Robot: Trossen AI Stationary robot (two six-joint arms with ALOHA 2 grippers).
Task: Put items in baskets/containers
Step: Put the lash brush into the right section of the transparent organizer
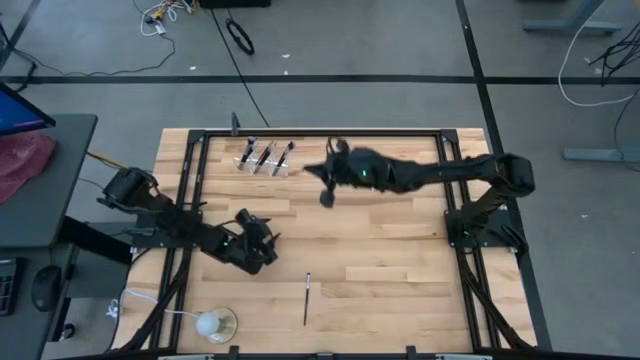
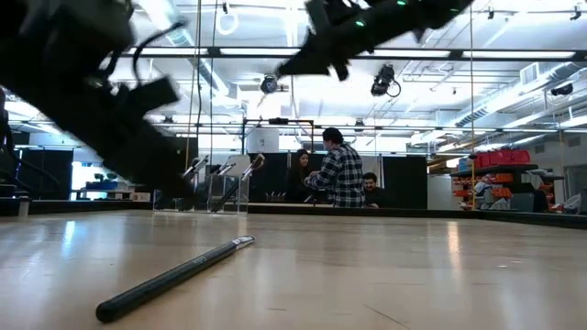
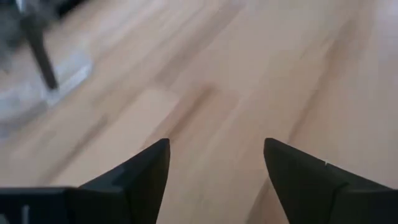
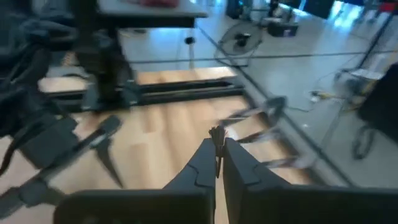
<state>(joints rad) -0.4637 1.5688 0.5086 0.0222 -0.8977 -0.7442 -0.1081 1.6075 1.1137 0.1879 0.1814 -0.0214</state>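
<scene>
The wooden table (image 1: 400,260) carries a white ball (image 1: 209,322) at its near left corner. The left gripper (image 3: 214,171) hovers spread wide; the right gripper (image 4: 217,146) is shut and empty near the clear holder (image 1: 264,164). One loose brush (image 1: 307,298) lies apart

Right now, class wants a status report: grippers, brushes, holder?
Left gripper open, empty. Right gripper shut, empty, near holder. One loose brush on table. Nothing blocking.

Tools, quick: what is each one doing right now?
Left tool: open, empty, low over the table.
Right tool: shut, empty, raised beside the clear holder.
</scene>
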